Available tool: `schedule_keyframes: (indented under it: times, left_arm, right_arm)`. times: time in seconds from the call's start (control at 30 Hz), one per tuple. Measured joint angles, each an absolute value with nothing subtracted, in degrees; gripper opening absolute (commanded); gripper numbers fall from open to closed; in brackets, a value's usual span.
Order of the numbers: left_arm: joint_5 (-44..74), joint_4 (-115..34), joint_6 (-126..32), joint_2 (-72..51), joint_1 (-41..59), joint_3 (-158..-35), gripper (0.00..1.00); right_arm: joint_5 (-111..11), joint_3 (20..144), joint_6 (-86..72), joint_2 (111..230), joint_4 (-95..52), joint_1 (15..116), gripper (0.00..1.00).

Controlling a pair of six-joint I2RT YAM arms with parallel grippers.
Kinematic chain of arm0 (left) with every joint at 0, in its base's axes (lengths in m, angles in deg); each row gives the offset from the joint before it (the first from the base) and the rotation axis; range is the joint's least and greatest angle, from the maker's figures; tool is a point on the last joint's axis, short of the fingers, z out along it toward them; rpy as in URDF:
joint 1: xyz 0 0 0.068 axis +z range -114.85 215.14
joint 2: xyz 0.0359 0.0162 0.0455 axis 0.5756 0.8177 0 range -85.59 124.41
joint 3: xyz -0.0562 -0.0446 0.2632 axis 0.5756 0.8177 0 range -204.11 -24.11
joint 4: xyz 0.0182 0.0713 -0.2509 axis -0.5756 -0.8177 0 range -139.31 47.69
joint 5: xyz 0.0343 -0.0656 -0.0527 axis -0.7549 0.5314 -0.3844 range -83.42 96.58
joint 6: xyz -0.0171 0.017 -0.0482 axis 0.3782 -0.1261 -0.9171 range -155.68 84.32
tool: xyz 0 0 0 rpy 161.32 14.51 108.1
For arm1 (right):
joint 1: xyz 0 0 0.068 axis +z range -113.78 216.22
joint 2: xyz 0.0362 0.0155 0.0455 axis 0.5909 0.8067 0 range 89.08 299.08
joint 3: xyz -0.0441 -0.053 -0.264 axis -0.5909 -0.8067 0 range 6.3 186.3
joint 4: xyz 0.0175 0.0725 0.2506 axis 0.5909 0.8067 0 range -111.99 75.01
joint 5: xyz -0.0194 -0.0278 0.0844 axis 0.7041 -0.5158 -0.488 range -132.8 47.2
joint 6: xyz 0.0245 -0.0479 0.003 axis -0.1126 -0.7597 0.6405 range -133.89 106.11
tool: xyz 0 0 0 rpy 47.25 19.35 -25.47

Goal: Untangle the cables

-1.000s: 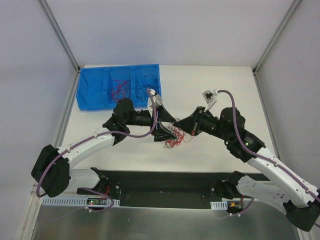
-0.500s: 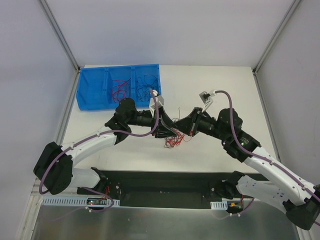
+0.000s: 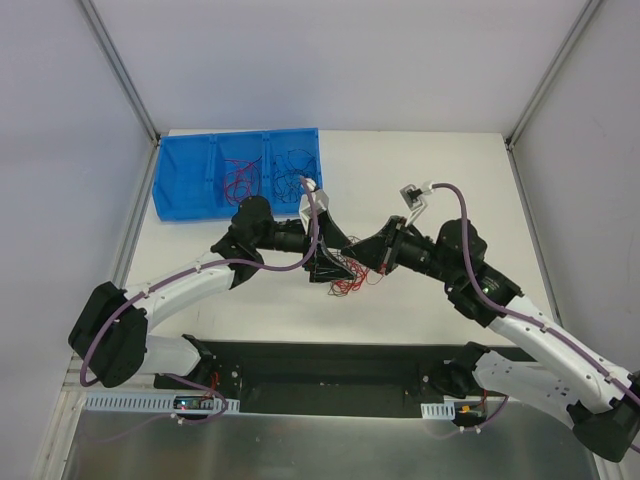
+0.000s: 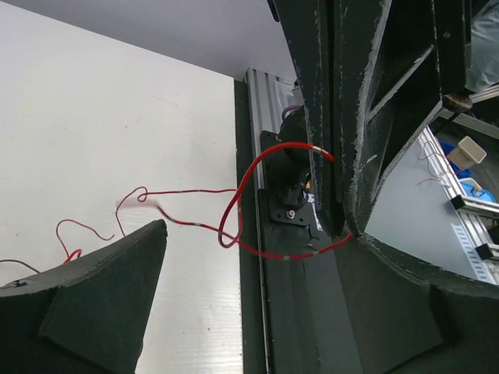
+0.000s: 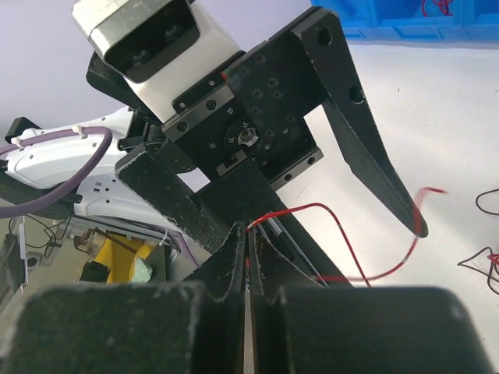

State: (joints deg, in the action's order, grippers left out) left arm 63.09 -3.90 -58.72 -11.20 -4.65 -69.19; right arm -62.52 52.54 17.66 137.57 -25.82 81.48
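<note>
Right wrist: right gripper (image 5: 248, 234) is pinching a red cable (image 5: 312, 206).
Cable is arcing rightward from the pinch; left gripper (image 4: 253, 227) is standing spread wide astride it.

A blue bin (image 3: 183, 190) sits on the white table (image 3: 450, 165).

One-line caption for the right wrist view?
Right gripper shut on a thin red wire, opposite the left gripper, its jaws open.

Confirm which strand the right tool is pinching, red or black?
A red strand: it runs out from between the shut fingers of the right tool. The black strand lies loose on the table, untouched.
</note>
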Motion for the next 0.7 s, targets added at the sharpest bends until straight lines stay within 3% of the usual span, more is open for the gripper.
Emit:
schedule_keyframes:
  times: [0.13, 0.27, 0.4, 0.57, 0.67, 0.7]
  left_arm:
    - [62.2, -3.3, -58.6, -11.8, -4.6, -68.8, 0.9]
    - [61.5, -0.4, -58.7, -13.7, -4.6, -66.6, 0.79]
    - [61.6, 1.9, -58.9, -14.3, -4.6, -66.1, 0.62]
    - [61.7, 2.9, -59.1, -14.4, -4.6, -66.0, 0.31]
    - [62.1, 2.9, -59.1, -14.4, -4.7, -66.0, 0.24]
    - [62.2, 2.8, -59.0, -14.4, -4.7, -66.0, 0.16]
  right_arm:
    - [-62.4, 52.5, 18.3, 137.5, -25.9, 81.5, 0.0]
    - [-62.7, 51.4, 20.7, 138.1, -28.8, 81.6, 0.0]
    - [-62.9, 50.6, 22.8, 140.5, -31.5, 82.0, 0.0]
    - [-63.0, 50.5, 24.5, 142.4, -33.7, 82.6, 0.0]
    - [-62.3, 50.5, 24.7, 142.4, -34.3, 82.5, 0.0]
    - [-62.0, 50.5, 24.7, 142.3, -34.3, 82.5, 0.0]
